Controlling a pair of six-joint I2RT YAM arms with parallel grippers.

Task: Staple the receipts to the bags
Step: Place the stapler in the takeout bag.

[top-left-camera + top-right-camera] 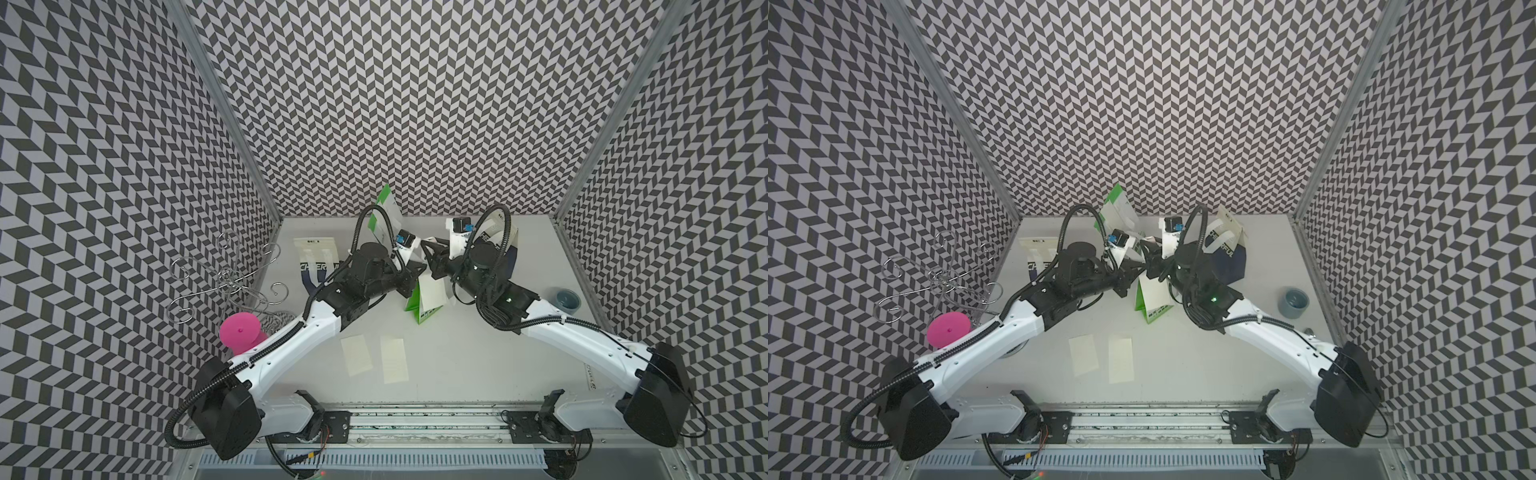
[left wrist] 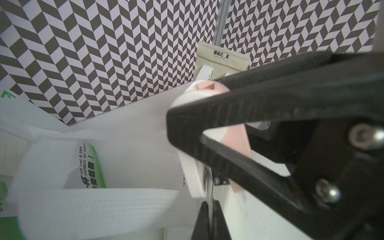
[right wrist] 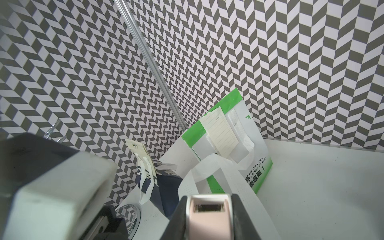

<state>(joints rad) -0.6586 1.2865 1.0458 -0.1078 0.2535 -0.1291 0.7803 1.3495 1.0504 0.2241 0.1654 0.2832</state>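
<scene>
Black fingers of the right gripper [image 3: 209, 199] clamp a pink-and-white stapler [image 3: 209, 218]. Nearly touching it in both top views, the left gripper [image 1: 414, 277] is pressed together on a thin pale edge at the top of the middle green-and-white bag [image 1: 430, 301], which stands mid-counter. Whether a slip is in that pinch too, I cannot tell.

At the back edge stands a second green-and-white bag [image 3: 239, 145] with a receipt [image 3: 221, 133] on its face. One navy bag [image 1: 313, 259] is near the left edge, and another navy bag [image 1: 1229, 251] sits behind the right arm.

A loose receipt [image 1: 356, 355] and a second loose receipt [image 1: 394, 359] lie flat and apart on the front middle of the counter [image 1: 478, 365], with bare surface around them between the two arms. A grey-blue cup [image 1: 567, 301] sits by the right edge. A wire stand [image 1: 224, 278] and a pink object [image 1: 239, 330] crowd the left edge.
</scene>
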